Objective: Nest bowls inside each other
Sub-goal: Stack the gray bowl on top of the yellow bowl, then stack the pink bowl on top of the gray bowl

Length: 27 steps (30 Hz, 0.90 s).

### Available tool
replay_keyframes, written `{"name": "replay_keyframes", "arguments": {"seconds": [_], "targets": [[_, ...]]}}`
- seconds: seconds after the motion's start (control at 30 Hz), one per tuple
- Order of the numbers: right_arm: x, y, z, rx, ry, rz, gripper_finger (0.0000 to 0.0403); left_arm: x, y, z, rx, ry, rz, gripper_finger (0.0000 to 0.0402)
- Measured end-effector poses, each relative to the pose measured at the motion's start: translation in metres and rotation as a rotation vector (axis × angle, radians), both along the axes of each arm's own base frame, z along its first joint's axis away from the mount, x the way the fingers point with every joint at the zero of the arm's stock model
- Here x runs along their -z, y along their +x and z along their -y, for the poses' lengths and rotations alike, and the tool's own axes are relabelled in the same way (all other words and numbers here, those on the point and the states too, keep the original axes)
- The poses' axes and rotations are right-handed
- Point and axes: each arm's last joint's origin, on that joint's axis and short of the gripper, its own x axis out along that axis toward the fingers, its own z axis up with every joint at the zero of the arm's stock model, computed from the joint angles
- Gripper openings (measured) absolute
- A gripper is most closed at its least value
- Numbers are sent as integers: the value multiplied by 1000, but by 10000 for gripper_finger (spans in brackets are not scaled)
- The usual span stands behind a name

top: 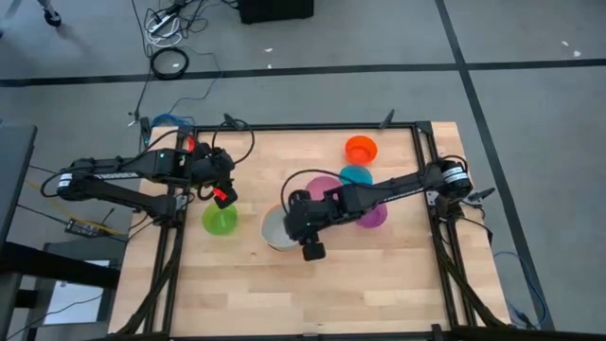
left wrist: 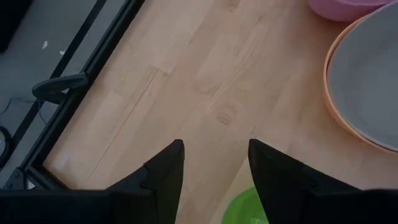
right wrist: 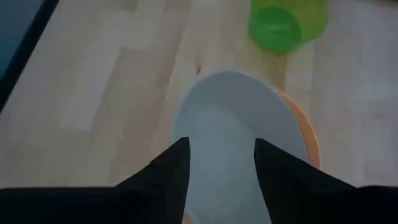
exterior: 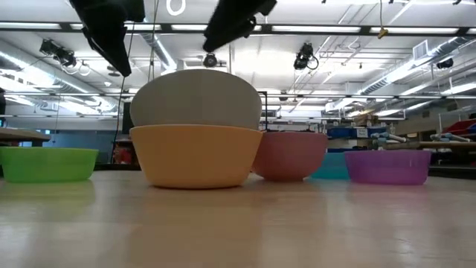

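The grey-white bowl (right wrist: 230, 130) lies tilted inside the light orange bowl (exterior: 195, 156), with its rim raised well above the orange rim. My right gripper (right wrist: 221, 152) is open and hovers above the grey-white bowl, touching nothing. In the low view it (exterior: 234, 22) is clear of the bowl's top. My left gripper (left wrist: 214, 152) is open, raised over bare table beside the green bowl (top: 220, 220). The pink bowl (top: 322, 187), teal-blue bowl (top: 355, 174) and purple bowl (top: 374, 216) stand close together under the right arm. The red-orange bowl (top: 361, 148) stands right behind the teal-blue bowl, near the far edge.
A black frame (top: 417, 161) runs along the table's left, right and far edges. Bare wood lies toward the near edge and in the near-right part of the table (top: 379, 284).
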Motion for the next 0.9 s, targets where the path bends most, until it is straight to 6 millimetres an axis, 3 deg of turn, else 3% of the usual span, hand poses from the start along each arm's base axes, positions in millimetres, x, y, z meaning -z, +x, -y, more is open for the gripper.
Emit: {"name": "replay_keyframes", "arguments": {"seconds": [0.1,0.3,0.43,0.5,0.63,0.77,0.9], "targets": [[9,5,0,28,30,28,156,0,0,0,0,0,1,188],[57,-2,0,86,125,-49,141,0,0,0,0,0,1,188],[67,-6,-2,110,126,-73,136,0,0,0,0,0,2,188],[57,-6,-1,112,109,-44,134,0,0,0,0,0,3,188],[18,-15,4,132,1,45,134,-1,1,0,-2,0,13,188],[-17,-48,20,243,-201,25,133,0,0,1,9,-20,6,188],[-45,-85,45,404,-152,-39,134,0,-1,1,11,-24,-6,188]]}}
